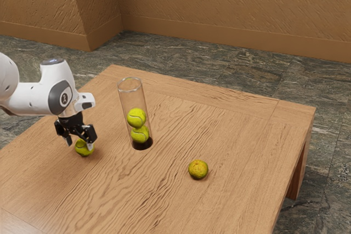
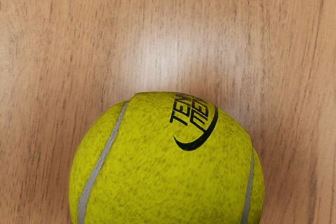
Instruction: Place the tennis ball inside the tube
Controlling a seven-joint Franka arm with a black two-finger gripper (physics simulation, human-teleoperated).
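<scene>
Hold the tool (image 1: 79,138) low toward the exterior view's left, pointing down with its fingers well apart and gripping nothing. Have the loose tennis ball (image 1: 84,147) right beneath the tool, resting on the wooden bench (image 1: 236,201), outside the tube (image 1: 131,96). Cannot tell for sure about any light touch between fingertips and ball.

See the ball large and close in the wrist view, with pale curved seams, dark printed lettering and a dark curved stroke below the lettering, against bare wood grain.

Find the tube upright on the bench, toward the exterior view's right from the ball and well apart from it: clear walls, open top, black base (image 1: 142,143). Make out two more balls inside, an upper one (image 1: 136,118) stacked on a lower one (image 1: 140,134).

Notice also a yellow-orange fruit (image 1: 198,169) farther toward the exterior view's right, apart from the tube. Beyond the bench, see dark stone floor (image 1: 219,64) and a brown wall (image 1: 230,4).
</scene>
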